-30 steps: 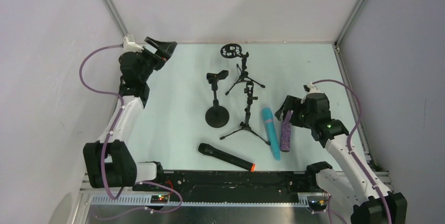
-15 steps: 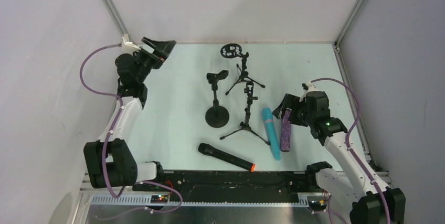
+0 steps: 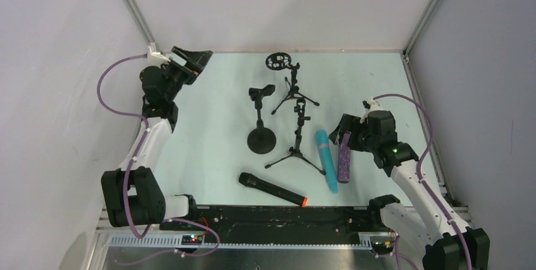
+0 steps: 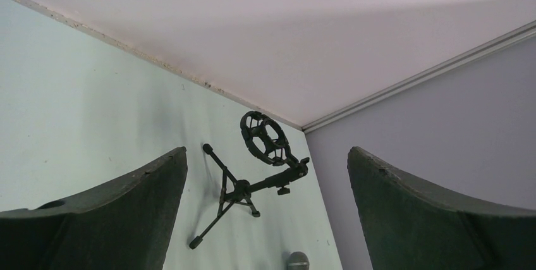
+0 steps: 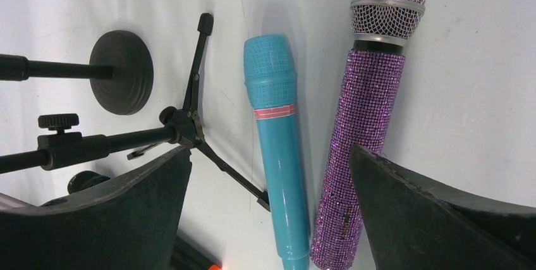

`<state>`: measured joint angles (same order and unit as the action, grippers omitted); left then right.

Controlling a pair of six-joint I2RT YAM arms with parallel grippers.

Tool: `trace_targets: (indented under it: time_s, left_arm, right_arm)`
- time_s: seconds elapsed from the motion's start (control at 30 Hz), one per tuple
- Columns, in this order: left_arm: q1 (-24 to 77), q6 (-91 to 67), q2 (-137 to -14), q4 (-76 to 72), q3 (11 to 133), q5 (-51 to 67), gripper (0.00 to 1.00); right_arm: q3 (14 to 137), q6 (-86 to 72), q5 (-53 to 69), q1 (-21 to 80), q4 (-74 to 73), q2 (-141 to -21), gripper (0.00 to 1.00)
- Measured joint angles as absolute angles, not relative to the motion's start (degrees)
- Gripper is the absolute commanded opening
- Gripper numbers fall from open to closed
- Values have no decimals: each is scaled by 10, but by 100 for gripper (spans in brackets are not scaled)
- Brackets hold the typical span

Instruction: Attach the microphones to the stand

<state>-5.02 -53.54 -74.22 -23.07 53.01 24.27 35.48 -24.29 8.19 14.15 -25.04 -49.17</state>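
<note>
Right gripper: jaws released wide, hovering over the glittery purple microphone, barely shifted since a second ago. Left gripper: released, raised at far left. Round-base stand, tripod stand and shock-mount stand occupy the centre. Cyan-blue microphone lies just left of the purple one, and the black microphone lies nearest. From above, the right gripper hides the purple microphone's head.

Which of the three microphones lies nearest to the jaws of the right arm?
The glittery purple microphone with the silver mesh head, just below those jaws. The blue microphone lies beside it, further left; the black microphone further still.
</note>
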Motion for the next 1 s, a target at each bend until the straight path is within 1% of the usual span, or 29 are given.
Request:
trace_targets:
  time_s: [0.33,0.73,1.0]
  left_arm:
    - [-40,-514,-732,-230,530,242,100]
    - [15,-437,-683,-217,530,227,100]
    - [35,-424,-683,-210,530,227,100]
  right_arm:
    - [355,-222,96,156,-250,-494,100]
    - [355,-209,108,190,-250,-503,100]
    - [361,-209,108,203,-257,-520,100]
